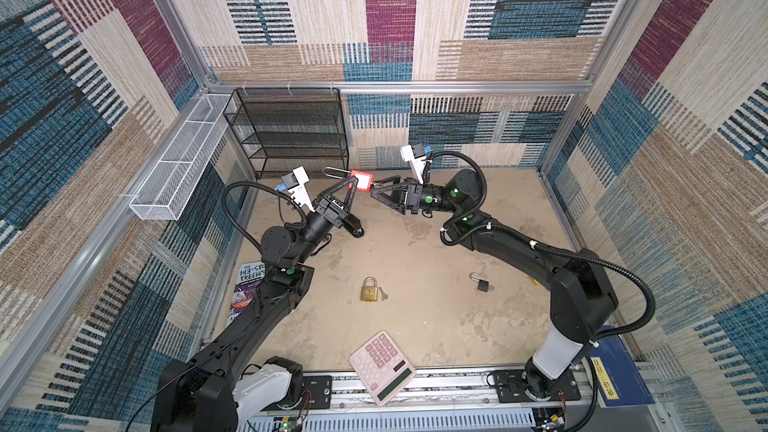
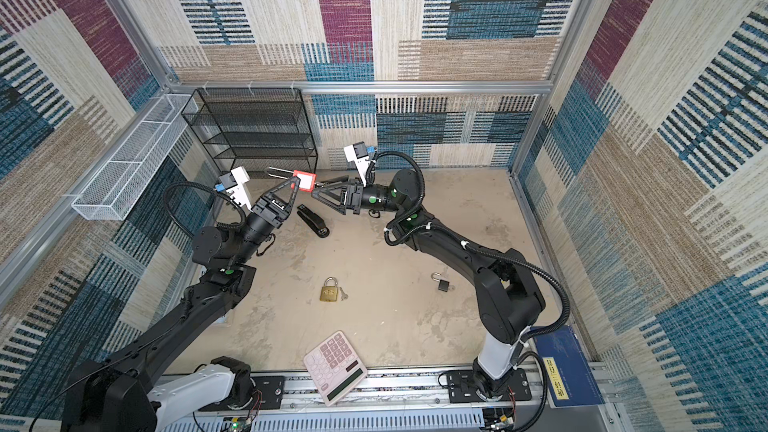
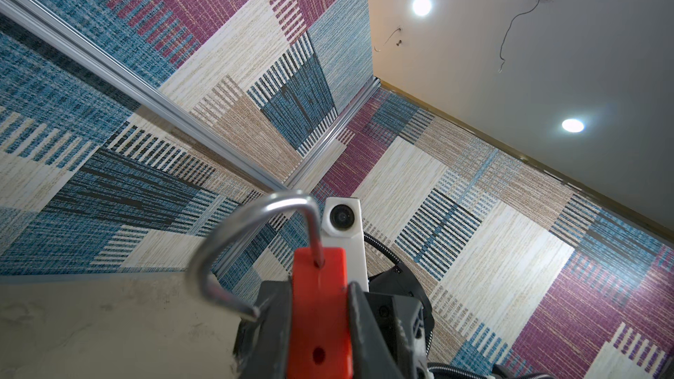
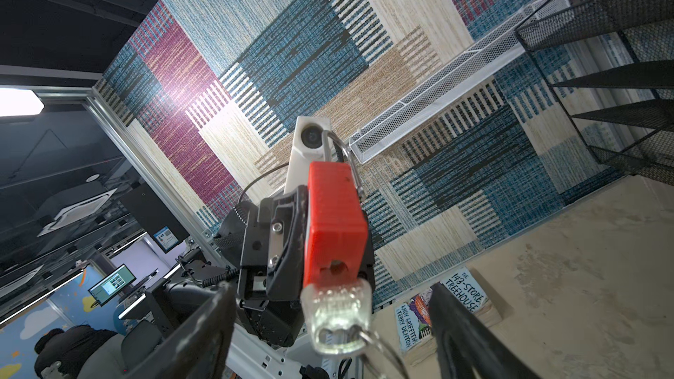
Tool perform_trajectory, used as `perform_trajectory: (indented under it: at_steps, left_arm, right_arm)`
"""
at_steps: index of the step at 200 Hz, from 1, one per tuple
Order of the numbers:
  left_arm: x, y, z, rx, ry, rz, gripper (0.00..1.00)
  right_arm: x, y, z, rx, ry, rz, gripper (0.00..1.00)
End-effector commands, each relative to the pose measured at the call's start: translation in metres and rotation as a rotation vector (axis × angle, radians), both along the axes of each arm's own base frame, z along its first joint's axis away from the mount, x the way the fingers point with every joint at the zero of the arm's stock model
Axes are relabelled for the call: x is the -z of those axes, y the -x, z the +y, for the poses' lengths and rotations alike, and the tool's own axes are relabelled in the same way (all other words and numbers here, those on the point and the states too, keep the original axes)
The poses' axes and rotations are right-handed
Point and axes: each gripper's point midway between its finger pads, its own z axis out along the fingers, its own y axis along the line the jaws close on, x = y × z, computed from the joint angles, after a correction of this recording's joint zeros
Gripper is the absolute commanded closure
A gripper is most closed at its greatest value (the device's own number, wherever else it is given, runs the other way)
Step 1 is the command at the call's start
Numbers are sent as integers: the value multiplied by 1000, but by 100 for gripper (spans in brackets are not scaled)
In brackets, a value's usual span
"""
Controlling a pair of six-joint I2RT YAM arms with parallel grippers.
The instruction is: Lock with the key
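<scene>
My left gripper [image 1: 352, 184] [image 3: 317, 297] is shut on the body of a red padlock [image 1: 360, 181] [image 2: 304, 180] [image 3: 321, 304], holding it up above the table's far side. The steel shackle [image 3: 248, 235] [image 1: 332, 172] stands open, one leg free of the body. A key with a clear plastic head [image 4: 337, 318] sticks out of the padlock's [image 4: 335, 227] underside, a wire ring hanging from it. My right gripper [image 1: 380, 186] [image 2: 323, 185] [image 4: 332, 308] is open, one finger on each side of the key head with a gap to both.
On the table lie a brass padlock [image 1: 368, 289] with a small key [image 1: 382, 293], a small black padlock [image 1: 480, 282], a pink calculator [image 1: 382, 365], a black stapler [image 2: 313, 222] and a book [image 1: 249, 288]. A black mesh shelf [image 1: 286, 130] and white wire basket [image 1: 183, 159] stand at the back left.
</scene>
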Motion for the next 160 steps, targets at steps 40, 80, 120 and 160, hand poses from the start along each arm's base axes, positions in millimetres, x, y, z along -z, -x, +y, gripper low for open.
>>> perform_trajectory:
  at_steps: [40,80,120,160]
  left_arm:
    - [-15,13,8,-9,43,-66,100]
    - [-10,13,9,-16,45,-55,100]
    - [-10,12,9,-15,47,-55,99]
    - [-12,12,8,-8,49,-57,98]
  right_arm:
    - [-19,2,6,-8,-44,-11,40]
    - [-23,6,10,-15,-42,-21,49]
    - [-22,9,15,-31,-41,-20,60]
    - [-23,10,16,-41,-47,-23,68]
